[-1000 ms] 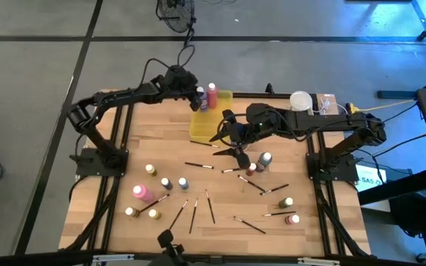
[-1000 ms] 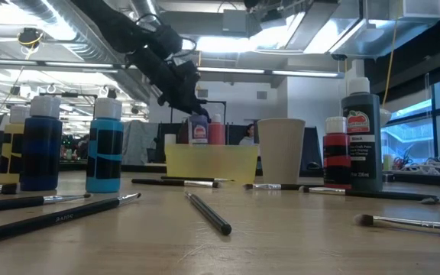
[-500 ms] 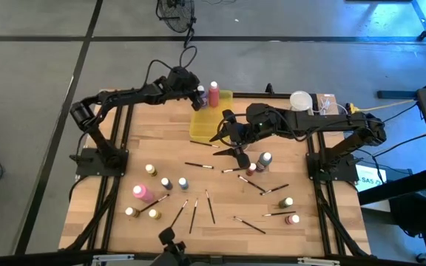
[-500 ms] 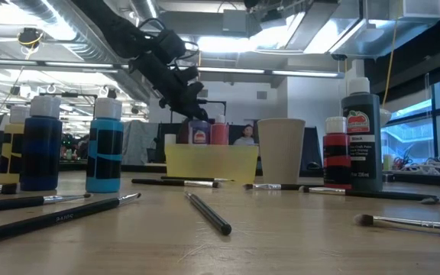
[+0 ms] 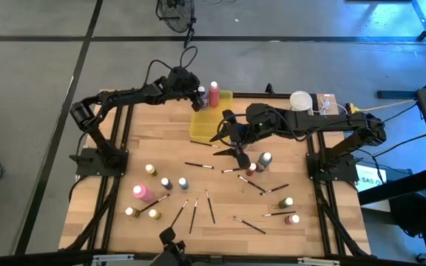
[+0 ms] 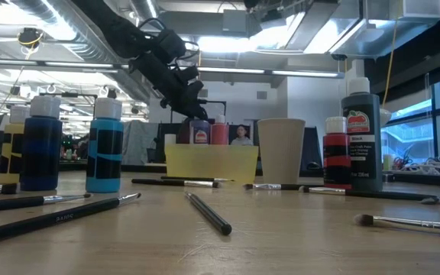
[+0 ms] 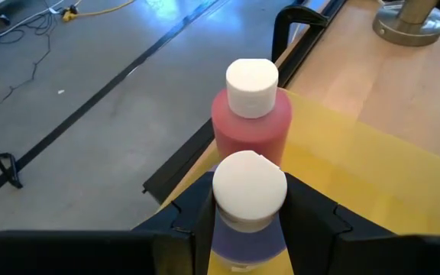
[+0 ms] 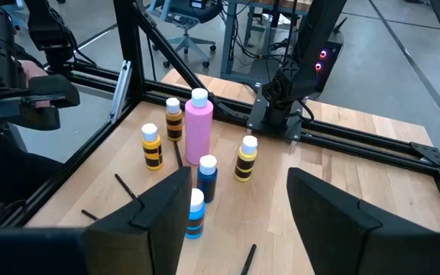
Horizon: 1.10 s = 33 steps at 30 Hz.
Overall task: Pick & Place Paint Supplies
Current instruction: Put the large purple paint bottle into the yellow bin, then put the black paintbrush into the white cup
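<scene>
two bottles are at the yellow tray (image 5: 211,117), at its far left corner: a purple bottle (image 7: 248,221) with a white cap and a red bottle (image 7: 251,118) just to the right of it, both upright. ten more bottles stand on the table (image 5: 161,137): six at the near left, among them a tall pink bottle (image 5: 143,193), and four at the right, including a dark bottle (image 5: 264,159) with a small red one (image 5: 251,169) beside it. about a dozen brushes (image 5: 197,165) lie loose across the middle and near part of the table; the exact count is hard to make out. a pale cup (image 6: 281,150) stands by the tray in the low view.

the left gripper (image 7: 248,218) is over the tray's far left corner, its fingers (image 7: 308,214) partly closed and pressed on both sides of the purple bottle just under the cap. in the low view the bottle's foot is hidden behind the tray wall, so i cannot tell whether it rests on the tray floor.

the right gripper (image 5: 236,152) hangs above the table's middle, just near of the tray, its fingers (image 8: 331,206) spread apart with nothing between them, over a brush (image 5: 231,170).
</scene>
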Available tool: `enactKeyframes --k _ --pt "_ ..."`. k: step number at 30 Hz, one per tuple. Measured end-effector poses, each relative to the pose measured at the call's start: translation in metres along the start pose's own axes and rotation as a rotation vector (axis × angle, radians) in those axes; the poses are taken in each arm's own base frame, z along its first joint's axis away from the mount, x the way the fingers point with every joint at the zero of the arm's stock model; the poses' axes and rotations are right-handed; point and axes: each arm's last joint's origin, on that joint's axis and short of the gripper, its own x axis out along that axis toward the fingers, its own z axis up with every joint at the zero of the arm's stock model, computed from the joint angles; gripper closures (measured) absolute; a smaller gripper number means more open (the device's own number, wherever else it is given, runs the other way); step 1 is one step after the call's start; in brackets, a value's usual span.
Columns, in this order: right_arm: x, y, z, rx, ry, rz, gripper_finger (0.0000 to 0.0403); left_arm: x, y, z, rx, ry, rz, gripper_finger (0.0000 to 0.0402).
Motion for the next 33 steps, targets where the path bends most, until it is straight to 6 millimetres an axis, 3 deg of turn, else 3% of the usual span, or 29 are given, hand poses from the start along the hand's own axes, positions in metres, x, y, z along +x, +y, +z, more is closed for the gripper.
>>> enactKeyframes --k 9,22,27,33 --pt "0.0 0.0 -0.001 0.003 0.011 0.002 0.0183 0.0 0.0 0.001 0.015 -0.003 0.002 0.024" --pt "0.0 0.0 -0.002 0.004 0.017 0.003 0.0183 -0.006 0.001 0.005 0.051 -0.031 0.007 0.0232" --pt "0.0 0.0 -0.002 0.011 0.027 0.004 0.0183 -0.034 -0.001 0.022 0.047 -0.099 0.006 0.0231" --pt "0.0 0.001 -0.004 0.017 0.047 0.008 0.0183 -0.09 -0.016 0.033 0.075 -0.101 -0.054 0.0231"
